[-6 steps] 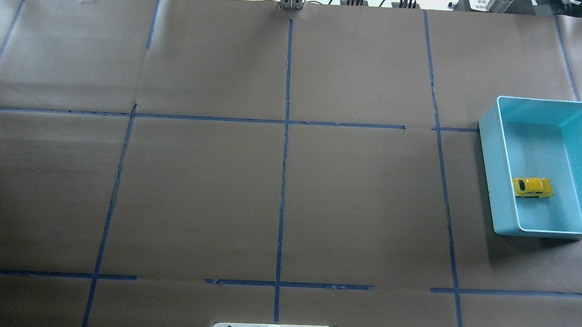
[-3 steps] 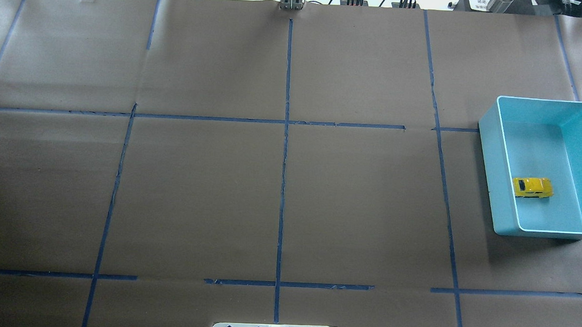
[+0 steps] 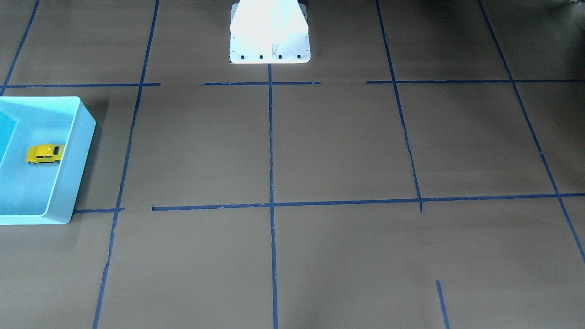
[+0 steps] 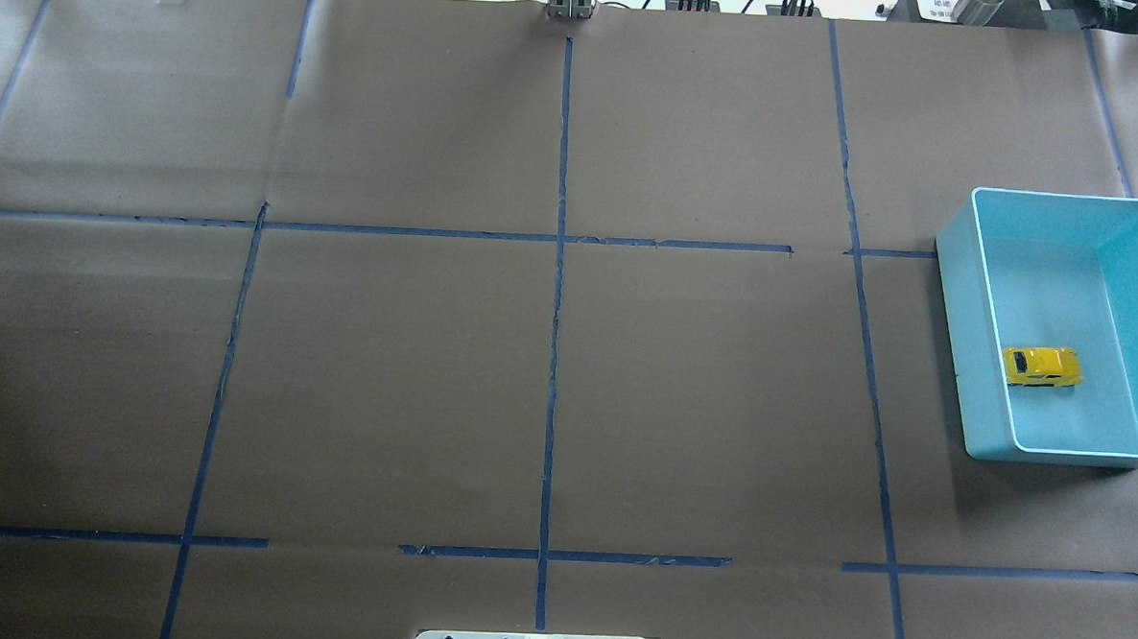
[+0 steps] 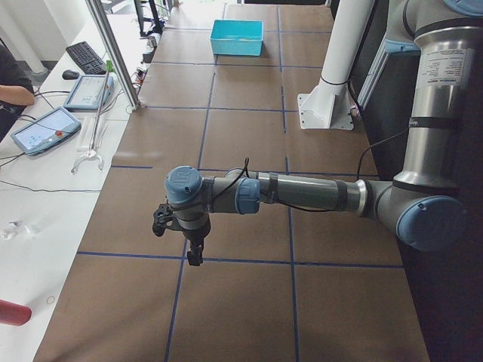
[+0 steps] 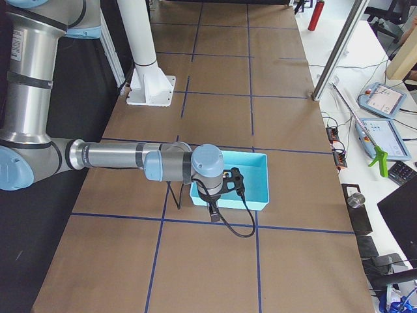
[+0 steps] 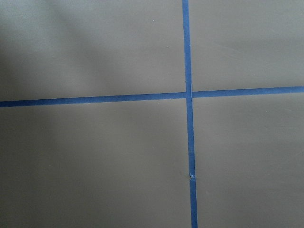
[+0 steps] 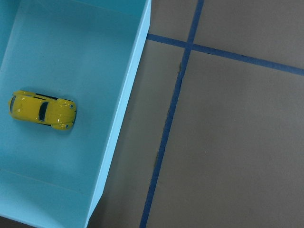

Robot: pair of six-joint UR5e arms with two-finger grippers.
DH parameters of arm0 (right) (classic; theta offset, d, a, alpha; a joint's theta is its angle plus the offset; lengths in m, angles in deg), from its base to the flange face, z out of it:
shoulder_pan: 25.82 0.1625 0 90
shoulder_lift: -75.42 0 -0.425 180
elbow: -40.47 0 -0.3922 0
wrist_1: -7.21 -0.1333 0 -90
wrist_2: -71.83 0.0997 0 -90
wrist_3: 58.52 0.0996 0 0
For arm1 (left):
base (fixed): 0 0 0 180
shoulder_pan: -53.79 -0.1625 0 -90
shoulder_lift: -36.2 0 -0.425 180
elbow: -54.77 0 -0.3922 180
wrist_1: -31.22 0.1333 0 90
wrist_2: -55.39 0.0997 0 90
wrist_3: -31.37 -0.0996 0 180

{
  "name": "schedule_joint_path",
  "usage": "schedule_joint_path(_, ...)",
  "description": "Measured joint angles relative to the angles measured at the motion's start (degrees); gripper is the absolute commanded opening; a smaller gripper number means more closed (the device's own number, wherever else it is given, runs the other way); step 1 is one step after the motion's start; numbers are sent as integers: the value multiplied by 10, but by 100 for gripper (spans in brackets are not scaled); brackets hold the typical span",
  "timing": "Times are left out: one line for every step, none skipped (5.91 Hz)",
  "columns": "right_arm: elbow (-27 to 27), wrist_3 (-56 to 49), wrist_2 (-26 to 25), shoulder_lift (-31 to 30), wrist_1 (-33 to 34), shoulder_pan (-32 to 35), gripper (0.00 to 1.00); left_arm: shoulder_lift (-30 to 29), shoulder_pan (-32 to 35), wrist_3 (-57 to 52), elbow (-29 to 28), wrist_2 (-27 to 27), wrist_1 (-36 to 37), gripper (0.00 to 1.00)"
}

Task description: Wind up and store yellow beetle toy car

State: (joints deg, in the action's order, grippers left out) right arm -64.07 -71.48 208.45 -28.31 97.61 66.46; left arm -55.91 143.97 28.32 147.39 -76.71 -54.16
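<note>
**A:** While you read the scene from the left, what do you make of the left hand (image 5: 178,237)?

**B:** You'll find it only in the left side view, hanging over the papered tabletop (image 4: 384,369), well apart from the work. You cannot tell from there whether its fingers are spread or together. Its wrist camera shows nothing but blue tape lines (image 7: 189,95) crossing.

**A:** And further right?

**B:** The taped grid runs on to the light blue bin (image 4: 972,327) at the right edge. The yellow beetle toy car (image 4: 1040,367) lies on the bin's floor, near the wall that faces the tabletop's middle, and nothing touches it.

**A:** So what changed?

**B:** A second ago you had two dark fingertips over the bin's right side in the overhead view. Now they are out of that view. The right hand (image 6: 223,192) shows only in the right side view, by the bin's edge, and again you cannot tell if it is spread or closed. You can read that as a retreat after release, so the car looks stored. Nothing shows whether it was wound.
</note>
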Motion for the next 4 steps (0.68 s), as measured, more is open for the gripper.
schedule_joint_path(5,43,-4,0,-2,5,100,0,0,0,2,0,0,100)
schedule_joint_path(6,86,-13,4,-3,6,100,1,0,0,4,0,0,100)
schedule_joint_path(8,108,-25,13,-1,6,100,2,0,-1,4,0,0,100)
schedule_joint_path(9,118,-38,23,3,6,100,2,0,-2,4,0,0,100)
